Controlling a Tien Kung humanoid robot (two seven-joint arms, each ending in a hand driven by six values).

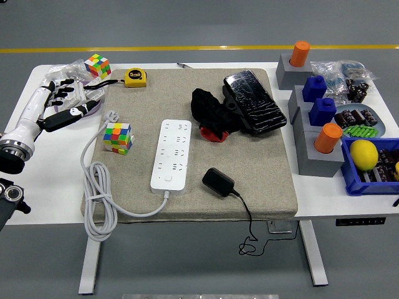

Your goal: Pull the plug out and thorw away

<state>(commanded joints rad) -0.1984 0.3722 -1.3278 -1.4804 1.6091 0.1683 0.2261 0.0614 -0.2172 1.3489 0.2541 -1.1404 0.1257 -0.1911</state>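
Observation:
A white power strip (171, 154) lies in the middle of the beige mat (262, 168), its sockets bare. Its white cable (100, 199) coils off the mat's left edge and ends in a white plug (111, 116) near a colour cube. A black plug adapter (218, 182) lies loose on the mat to the right of the strip, and its thin black cord (249, 230) hangs over the table's front edge. My left hand (65, 103) hovers at the far left of the table with its fingers spread and nothing in them. My right hand is out of view.
Two colour cubes (118, 136) (98, 65), a yellow tape measure (135, 77), a black cloth (212, 112) and a wrapped black pack (254, 103) lie on or near the mat. Grey holders with orange and blue pegs (318, 124) and a blue bin (374, 165) line the right side.

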